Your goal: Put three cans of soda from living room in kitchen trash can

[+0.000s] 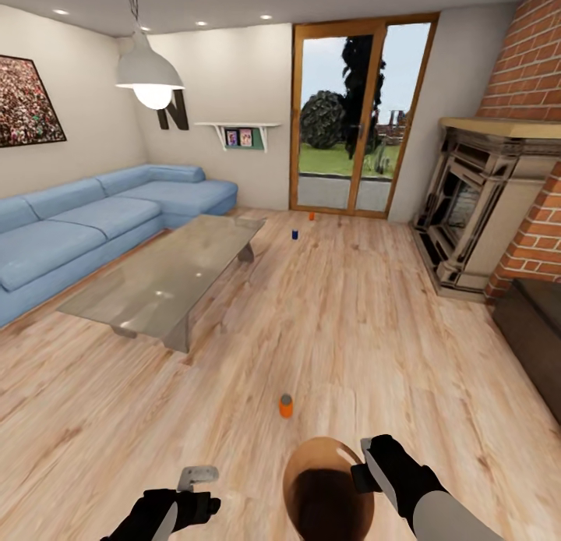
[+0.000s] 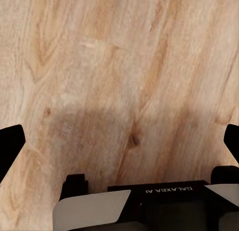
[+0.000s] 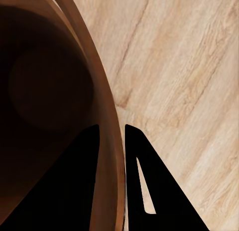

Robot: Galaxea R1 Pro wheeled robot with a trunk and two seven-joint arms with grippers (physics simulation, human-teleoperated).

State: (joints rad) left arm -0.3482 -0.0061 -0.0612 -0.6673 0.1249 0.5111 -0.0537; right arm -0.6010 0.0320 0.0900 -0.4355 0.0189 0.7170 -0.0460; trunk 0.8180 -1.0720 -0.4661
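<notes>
I am in the living room. An orange can of soda stands upright on the plank floor just ahead of me. A dark blue can and another orange can stand far off near the glass doors. The tash can, wood-toned inside, hangs low in front of me, and its inside looks dark with nothing showing in it. My right gripper is shut on its rim, one finger inside the wall and one outside. My left gripper is open over bare floor, holding nothing.
A glass coffee table stands ahead on the left, with a blue sofa behind it. A stone fireplace and brick wall fill the right side. Wood-framed glass doors close the far end. A lamp hangs overhead.
</notes>
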